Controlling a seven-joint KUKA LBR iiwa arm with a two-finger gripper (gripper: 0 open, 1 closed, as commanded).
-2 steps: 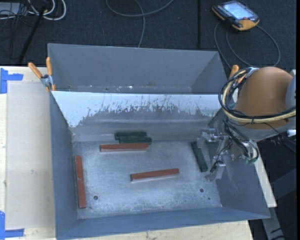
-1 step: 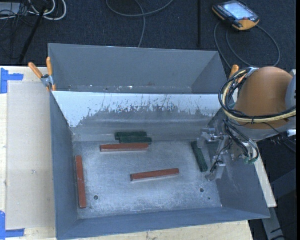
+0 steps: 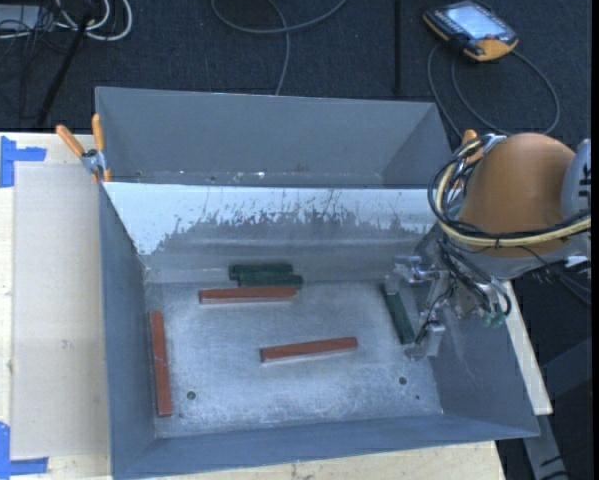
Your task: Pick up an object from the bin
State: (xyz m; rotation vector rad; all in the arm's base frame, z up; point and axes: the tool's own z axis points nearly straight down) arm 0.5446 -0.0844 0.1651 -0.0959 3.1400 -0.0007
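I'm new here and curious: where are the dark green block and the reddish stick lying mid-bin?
dark green block (image 3: 262, 271), camera view, middle of its top.
reddish stick (image 3: 309, 349), camera view, middle of its length.

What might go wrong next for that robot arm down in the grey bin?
The gripper is low beside the grey metal bin's right wall, so it might bump or scrape it. The thin dark green stick next to it lies close to that wall; it looks narrow and might slip away or get pushed aside rather than lifted.
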